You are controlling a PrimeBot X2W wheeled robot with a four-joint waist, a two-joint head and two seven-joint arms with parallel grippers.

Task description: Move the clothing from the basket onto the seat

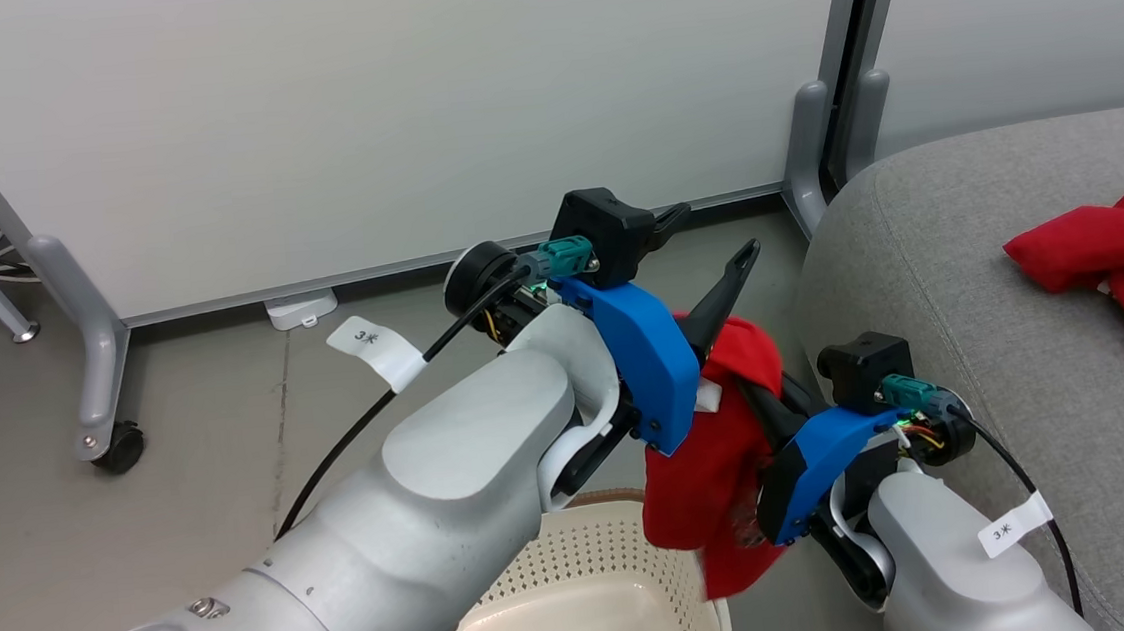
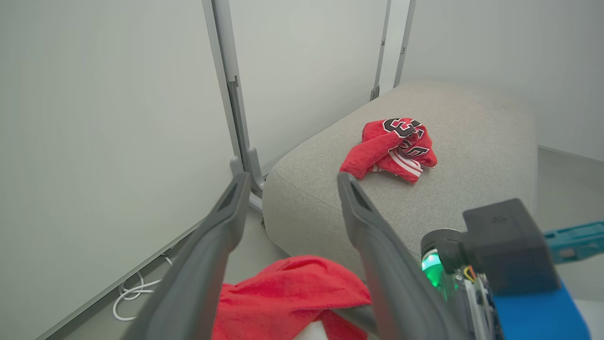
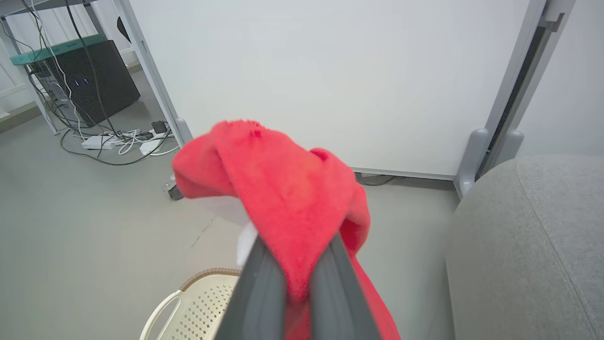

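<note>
**A:** As we look down from the head, where is our red garment [image 1: 714,464]?

**B:** It hangs from our right gripper [image 3: 298,264]. The two fingers are pressed together on a fold of it. The cloth bulges over their tips and trails down toward the right rim of the basket [image 1: 590,544], which stands on the floor beneath our arms.

**A:** And our left gripper [image 2: 292,182]?

**B:** Its fingers are spread wide, with nothing between the tips. The same red cloth bunches low near the roots of the fingers. We cannot tell whether it touches them.

**A:** Is the garment over the sofa [image 1: 974,323]?

**B:** No, it hangs just beside the rounded front edge, between sofa and basket.

**A:** And the other piece?

**B:** We see the jersey [image 2: 391,146], with black-and-white numbers, lying crumpled on the grey cushion. It is well apart from both our grippers.
</note>
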